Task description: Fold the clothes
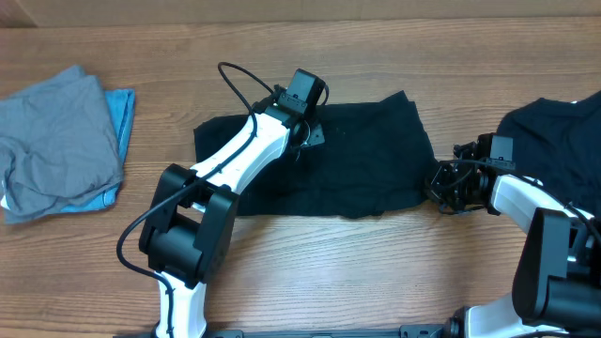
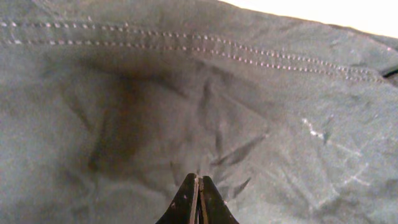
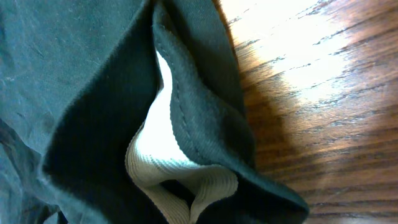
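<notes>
Black garment [image 1: 366, 155] | left claw [image 2: 199, 180] together, tips on it | right claw [image 1: 441, 184] clamped on its edge

Brown wood-grain table [image 1: 376, 272], smooth, with a bright sheen under the light. Black garment [image 1: 376, 160] of thin matt cloth, finely creased, hemmed with rows of pale stitching [image 2: 186, 46]; off-white ribbed knit [image 3: 180, 183] inside its folded edge. Grey garment [image 1: 56, 131] and light-blue piece [image 1: 120, 108] of soft matt fabric. White arm shell [image 1: 249, 150] of smooth, glossy plastic; black cable [image 1: 239, 84] rubbery. Dark matt tips on the left gripper [image 2: 198, 202].
</notes>
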You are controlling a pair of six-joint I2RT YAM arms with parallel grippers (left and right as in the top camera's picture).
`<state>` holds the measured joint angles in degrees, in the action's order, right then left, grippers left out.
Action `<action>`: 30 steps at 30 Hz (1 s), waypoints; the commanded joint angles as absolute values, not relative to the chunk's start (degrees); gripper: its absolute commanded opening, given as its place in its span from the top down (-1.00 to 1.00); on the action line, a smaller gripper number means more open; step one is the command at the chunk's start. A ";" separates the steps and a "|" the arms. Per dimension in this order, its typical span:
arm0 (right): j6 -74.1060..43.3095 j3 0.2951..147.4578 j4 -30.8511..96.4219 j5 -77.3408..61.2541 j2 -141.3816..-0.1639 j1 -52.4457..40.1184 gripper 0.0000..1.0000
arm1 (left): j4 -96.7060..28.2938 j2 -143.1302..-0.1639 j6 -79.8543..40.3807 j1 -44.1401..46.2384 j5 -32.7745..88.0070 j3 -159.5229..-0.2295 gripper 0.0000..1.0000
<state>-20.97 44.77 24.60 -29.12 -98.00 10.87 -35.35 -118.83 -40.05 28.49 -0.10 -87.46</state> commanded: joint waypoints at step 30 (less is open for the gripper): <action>-21.10 45.39 24.12 -28.10 -97.89 11.20 0.90 | -34.28 -121.49 -34.46 27.73 -2.24 -94.24 0.92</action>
